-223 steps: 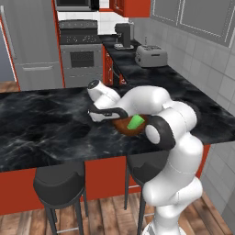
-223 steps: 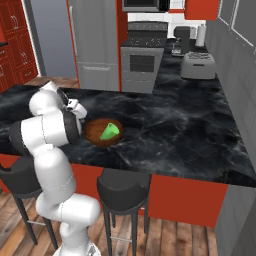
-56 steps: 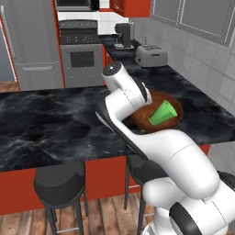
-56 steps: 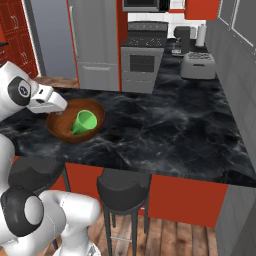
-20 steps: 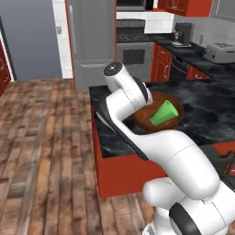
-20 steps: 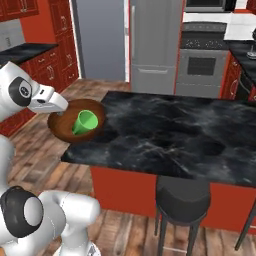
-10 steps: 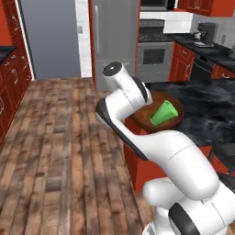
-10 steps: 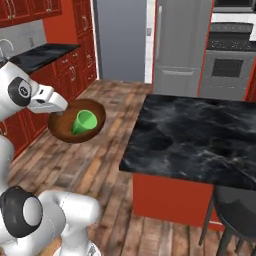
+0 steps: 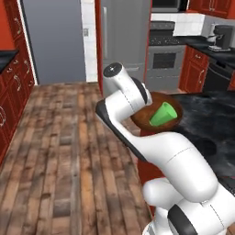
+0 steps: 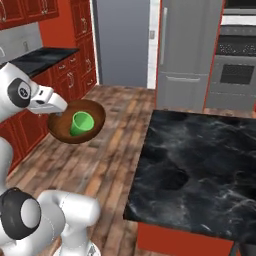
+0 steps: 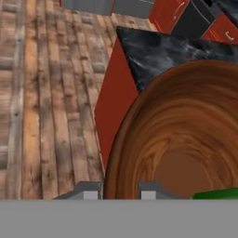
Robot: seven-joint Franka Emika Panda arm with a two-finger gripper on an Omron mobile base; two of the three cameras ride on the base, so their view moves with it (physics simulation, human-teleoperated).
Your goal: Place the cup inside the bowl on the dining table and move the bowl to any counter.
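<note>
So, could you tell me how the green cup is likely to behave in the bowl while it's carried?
The cup lies loose and tilted inside the bowl, so it will probably slide or roll. Its tapered shape suggests rolling in an arc. The gripper pinches only the rim, so the bowl may tilt.

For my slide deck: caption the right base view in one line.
The gripper carries the bowl, cup inside, above wooden floor, beside the dining table.

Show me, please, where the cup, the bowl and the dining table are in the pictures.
cup (image 10: 81,123): right base view, on its green side wall.
bowl (image 10: 95,116): right base view, on the bare brown inside near the rim.
dining table (image 10: 210,155): right base view, on the bare black marble top.
</note>
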